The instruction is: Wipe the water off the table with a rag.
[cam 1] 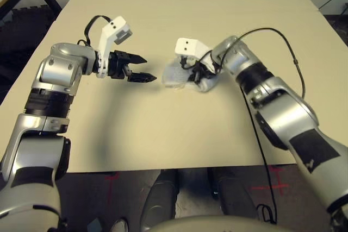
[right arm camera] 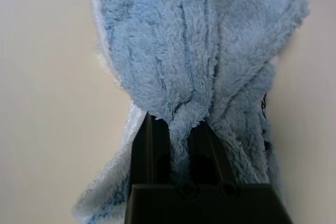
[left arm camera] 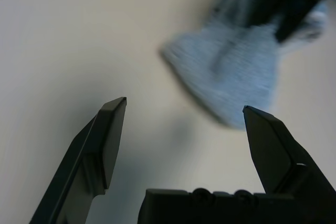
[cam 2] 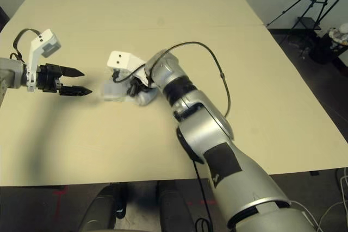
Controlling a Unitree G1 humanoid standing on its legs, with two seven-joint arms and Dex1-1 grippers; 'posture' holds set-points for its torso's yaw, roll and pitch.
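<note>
The pale beige table (cam 1: 179,134) has a thin seam across its far part; a dark floor with red tape marks lies below its near edge, and a black tripod (cam 2: 312,4) stands far right. One rag (cam 1: 176,74) lies mid-table. Left of the rag, the left gripper (cam 1: 142,69) hovers, fingers spread and empty. The right gripper (right arm camera: 180,140) is clamped onto a fold of the rag.

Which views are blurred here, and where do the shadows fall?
Left wrist view: the rag is smeared and soft, while the left gripper is crisp with open jaws. Right wrist view: rag pile sharp, pinched in the right gripper. Left eye view: soft shadows on the table below both arms; no glare.
</note>
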